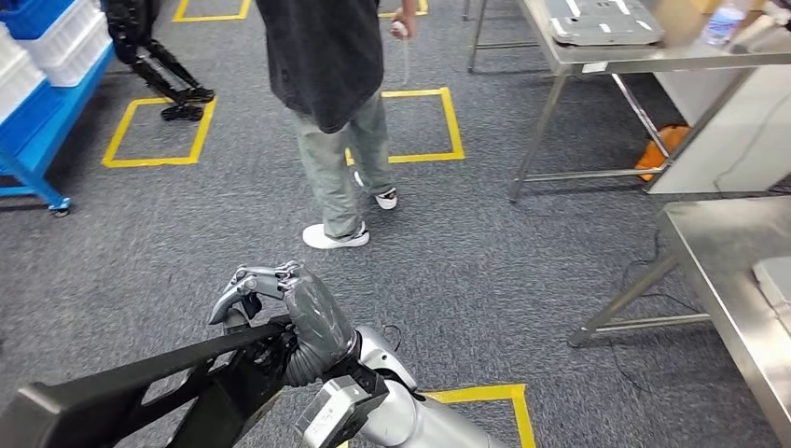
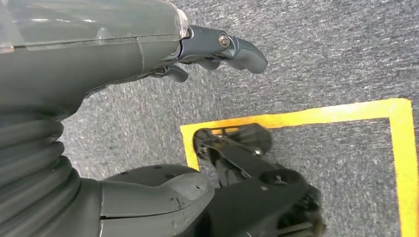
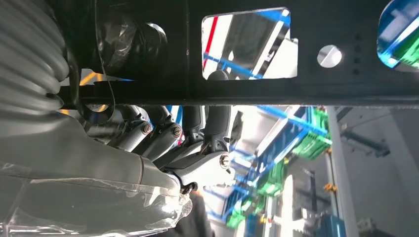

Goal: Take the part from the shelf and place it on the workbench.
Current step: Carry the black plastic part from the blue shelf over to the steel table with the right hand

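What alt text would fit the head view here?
The robot's right hand grips a long black part low in the frame, above grey carpet marked with yellow tape squares. A person stands ahead, with steel tables to the right and a blue shelf at left.

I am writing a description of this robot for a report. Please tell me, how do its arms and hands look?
The right arm is silver metal, ending in a grey ribbed cover at the wrist. The right hand has a smooth grey back and darker jointed fingers with small silver screws. The left hand looks the same: grey shell, ribbed cover, dark fingers.
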You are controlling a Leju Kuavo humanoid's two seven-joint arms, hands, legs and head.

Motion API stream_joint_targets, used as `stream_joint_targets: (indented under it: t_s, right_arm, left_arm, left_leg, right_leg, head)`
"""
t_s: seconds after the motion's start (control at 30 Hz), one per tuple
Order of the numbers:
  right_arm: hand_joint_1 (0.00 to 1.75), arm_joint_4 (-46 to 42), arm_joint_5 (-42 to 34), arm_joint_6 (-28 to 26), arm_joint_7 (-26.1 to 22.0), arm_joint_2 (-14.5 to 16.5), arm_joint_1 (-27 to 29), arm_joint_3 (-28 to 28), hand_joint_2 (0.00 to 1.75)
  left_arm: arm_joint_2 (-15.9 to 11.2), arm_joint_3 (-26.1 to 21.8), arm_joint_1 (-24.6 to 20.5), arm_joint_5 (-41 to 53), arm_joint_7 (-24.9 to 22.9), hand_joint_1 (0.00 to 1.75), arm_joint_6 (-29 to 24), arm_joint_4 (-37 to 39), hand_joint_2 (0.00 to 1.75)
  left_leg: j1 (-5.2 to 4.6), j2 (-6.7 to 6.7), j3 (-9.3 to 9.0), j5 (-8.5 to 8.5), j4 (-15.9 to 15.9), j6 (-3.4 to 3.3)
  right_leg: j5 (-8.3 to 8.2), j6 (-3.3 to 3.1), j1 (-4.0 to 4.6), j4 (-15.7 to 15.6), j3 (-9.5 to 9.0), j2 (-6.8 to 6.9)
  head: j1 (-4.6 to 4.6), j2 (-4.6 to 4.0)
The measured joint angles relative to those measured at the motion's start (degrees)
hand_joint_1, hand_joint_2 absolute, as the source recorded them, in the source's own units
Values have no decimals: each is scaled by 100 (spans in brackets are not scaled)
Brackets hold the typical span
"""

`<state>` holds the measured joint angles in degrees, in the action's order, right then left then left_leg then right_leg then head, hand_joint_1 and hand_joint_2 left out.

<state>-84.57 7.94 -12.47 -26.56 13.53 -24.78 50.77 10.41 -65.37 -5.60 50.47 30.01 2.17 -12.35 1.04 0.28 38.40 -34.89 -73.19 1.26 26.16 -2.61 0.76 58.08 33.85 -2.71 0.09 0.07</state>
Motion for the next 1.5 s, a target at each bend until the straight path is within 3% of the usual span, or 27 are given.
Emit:
stream_joint_targets:
  t_s: [0.03, 0.1, 0.17, 0.23, 0.3, 0.37, 0.43, 0.47, 0.5, 0.53, 0.6, 0.67, 0.7, 0.77, 0.83, 0.9, 0.93, 0.97, 1.0, 1.07, 1.13, 1.2, 1.27, 1.33, 1.4, 1.47, 1.5]
  right_arm:
    - [175, -1, 1, -1, 0, 0, 1, 0, 175]
    - [175, -1, 2, -1, 0, 0, -3, 0, 175]
    - [175, -1, 3, -2, -1, 2, -6, 0, 175]
    - [175, -2, 4, -4, -1, 3, -5, 0, 175]
    - [175, -4, 4, -6, -2, 2, -7, 0, 175]
    - [175, -6, 5, -7, -2, 0, -14, 0, 175]
    - [175, -3, 6, -7, -2, -5, -9, 0, 175]
    - [175, -2, 6, -7, -2, -8, -5, 0, 175]
    - [175, -2, 6, -7, -2, -10, -1, 0, 175]
    - [175, -2, 6, -7, -2, -11, 0, 0, 175]
    - [175, -3, 6, -7, -2, -11, -6, 0, 175]
    - [175, -4, 7, -7, -2, -7, -13, 0, 175]
    - [175, -4, 8, -7, -2, -5, -15, 0, 175]
    - [175, -7, 9, -7, -2, -3, -12, 0, 175]
    - [175, -11, 11, -7, -2, 4, -19, 0, 175]
    - [175, -11, 13, -5, -1, 11, -24, 0, 175]
    - [175, -8, 13, -3, -1, 13, -20, 0, 175]
    - [175, -4, 13, -2, 0, 13, -13, 0, 175]
    - [175, -1, 13, -1, 0, 13, -8, 0, 175]
    - [175, -1, 13, -2, 0, 13, -7, 0, 175]
    - [175, -2, 13, -3, 1, 14, -11, 0, 175]
    - [175, -3, 15, -4, 2, 15, -14, 0, 175]
    - [175, -4, 19, -6, 1, 14, -11, 0, 175]
    - [175, -9, 19, -8, 0, 11, -15, 0, 175]
    - [175, -15, 20, -8, 0, 9, -22, 0, 175]
    - [175, -15, 21, -7, 0, 3, -19, 0, 175]
    - [175, -15, 21, -6, 1, 1, -16, 0, 175]
  left_arm:
    - [-3, -14, 0, -12, -13, 0, -5, 0, 175]
    - [-11, -50, -3, -23, -27, 0, -8, 0, 175]
    - [-16, -73, -11, -25, -35, 0, -9, 0, 175]
    - [-16, -79, -22, -25, -39, 0, -10, 0, 175]
    - [-16, -81, -27, -25, -38, 0, -9, 0, 175]
    - [-18, -82, -24, -25, -36, 0, -9, 0, 175]
    - [-26, -84, -16, -25, -37, 0, -11, 0, 175]
    - [-30, -85, -15, -25, -37, 0, -12, 0, 175]
    - [-33, -85, -16, -25, -37, 0, -13, 0, 175]
    - [-35, -86, -18, -25, -37, 0, -14, 0, 175]
    - [-34, -87, -21, -25, -37, 0, -13, 0, 175]
    - [-32, -87, -23, -25, -38, 0, -10, 0, 175]
    - [-31, -88, -26, -25, -39, 0, -10, 0, 175]
    - [-28, -89, -43, -25, -39, 0, -10, 0, 175]
    - [-26, -91, -57, -25, -37, 0, -10, 0, 175]
    - [-27, -94, -50, -25, -36, 0, -9, 0, 175]
    - [-27, -97, -37, -26, -38, 0, -9, 0, 175]
    - [-27, -98, -23, -26, -40, 0, -8, 0, 175]
    - [-28, -100, -11, -27, -45, 0, -7, 0, 175]
    - [-35, -104, -6, -39, -63, 0, 3, 0, 175]
    - [-41, -115, -3, -58, -83, 0, 27, 0, 175]
    - [-43, -126, 1, -71, -105, 0, 69, 0, 175]
    - [-42, -130, 0, -77, -132, 0, 109, 1, 175]
    - [-41, -135, 4, -78, -152, 0, 130, 2, 175]
    - [-44, -148, 15, -81, -171, 0, 145, 2, 175]
    - [-49, -172, 27, -90, -190, 0, 169, 2, 175]
    - [-51, -183, 29, -96, -196, 0, 179, 2, 175]
  left_leg:
    - [7, -33, -105, 234, 302, -2]
    - [32, -262, -404, 587, 1032, -24]
    - [35, -453, -543, 646, 1361, -66]
    - [30, -394, -561, 647, 1409, -124]
    - [45, -261, -596, 678, 1477, -203]
    - [38, -112, -626, 691, 1523, -269]
    - [21, 47, -633, 678, 1525, -293]
    - [18, 128, -638, 667, 1524, -294]
    - [17, 204, -650, 653, 1523, -288]
    - [17, 272, -670, 636, 1522, -276]
    - [5, 383, -726, 591, 1518, -235]
    - [-14, 485, -764, 550, 1516, -183]
    - [-23, 547, -778, 538, 1522, -154]
    - [-10, 617, -821, 501, 1533, -98]
    - [12, 385, -738, 317, 1287, -56]
    - [25, 81, -402, -32, 589, -29]
    - [26, 28, -201, -170, 207, -16]
    - [26, 11, -57, -210, -39, -5]
    - [27, 6, -3, -125, -76, 1]
    - [41, -66, -193, 315, 480, 4]
    - [66, -322, -458, 595, 1124, -15]
    - [62, -475, -541, 588, 1314, -64]
    - [62, -370, -558, 608, 1349, -132]
    - [80, -235, -583, 640, 1402, -204]
    - [69, -90, -599, 643, 1431, -257]
    - [50, 75, -606, 625, 1433, -280]
    - [46, 153, -613, 614, 1432, -281]
  right_leg:
    - [16, 11, -5, 28, -4, -91]
    - [61, 52, -14, 104, 13, -241]
    - [70, 113, -28, 155, 75, -359]
    - [47, 180, -38, 153, 123, -454]
    - [139, 238, -16, 281, 188, -266]
    - [439, 282, -13, 819, 447, 73]
    - [726, 315, -56, 1541, 827, 196]
    - [743, 329, -78, 1722, 934, 212]
    - [647, 338, -95, 1682, 927, 231]
    - [462, 337, -106, 1418, 799, 270]
    - [93, 295, -69, 613, 380, 504]
    - [-18, 235, 5, 162, 154, 688]
    - [4, 210, 39, 120, 144, 686]
    - [-17, 149, 30, 67, 130, 547]
    - [-51, 73, -17, -13, 80, 424]
    - [-58, 25, -39, -40, 53, 296]
    - [-53, 17, -37, -34, 51, 220]
    - [-49, 13, -34, -23, 48, 139]
    - [-41, 16, -35, -4, 46, 50]
    - [-5, 46, -51, 63, 45, -118]
    - [46, 104, -58, 160, 80, -259]
    - [53, 170, -66, 212, 140, -372]
    - [35, 232, -74, 212, 180, -450]
    - [158, 282, -49, 399, 275, -252]
    - [482, 318, -48, 1010, 570, 77]
    - [735, 344, -82, 1692, 925, 206]
    - [724, 350, -95, 1813, 998, 229]
  head:
    - [0, 0]
    - [1, 0]
    - [0, 0]
    - [-1, 0]
    - [7, 0]
    - [14, 0]
    - [15, 0]
    - [15, 0]
    - [15, 0]
    - [15, 0]
    - [16, 0]
    - [15, 0]
    - [15, 0]
    - [14, 0]
    - [13, 0]
    - [11, 0]
    - [10, 0]
    - [9, 0]
    - [9, 0]
    - [9, 0]
    - [10, 1]
    - [11, 1]
    - [9, 0]
    - [25, 0]
    - [40, 0]
    - [40, 0]
    - [40, 0]
